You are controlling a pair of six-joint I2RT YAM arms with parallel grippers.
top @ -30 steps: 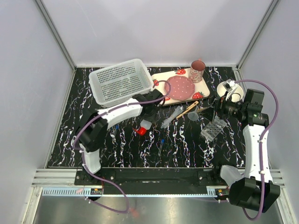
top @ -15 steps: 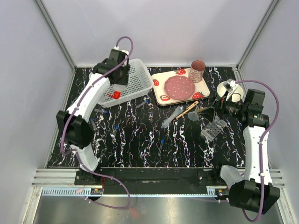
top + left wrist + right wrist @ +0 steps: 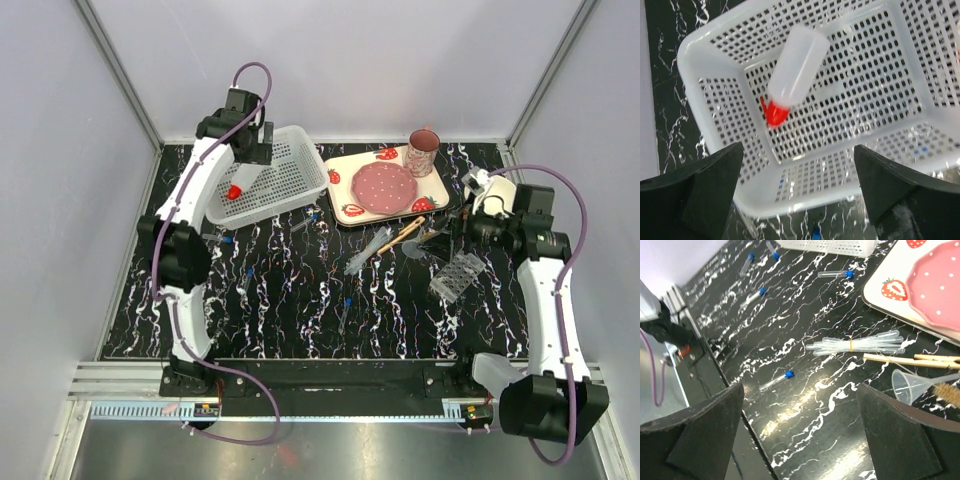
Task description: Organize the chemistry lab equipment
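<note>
Moved: my left gripper (image 3: 799, 192) has let go, and the white bottle with the red cap (image 3: 796, 67) now lies inside the white basket (image 3: 705, 47).
Left gripper: wide open, empty, just above the basket.
Right gripper (image 3: 800, 432): wide open, empty, far from the basket.
Done: I think only the bottle.
Left to do: the clear tubes (image 3: 860, 344), blue-capped vials (image 3: 775, 381), wooden-handled tool (image 3: 890, 359) and tube rack (image 3: 457, 273) lie on the table (image 3: 300, 320), outside the basket.
</note>
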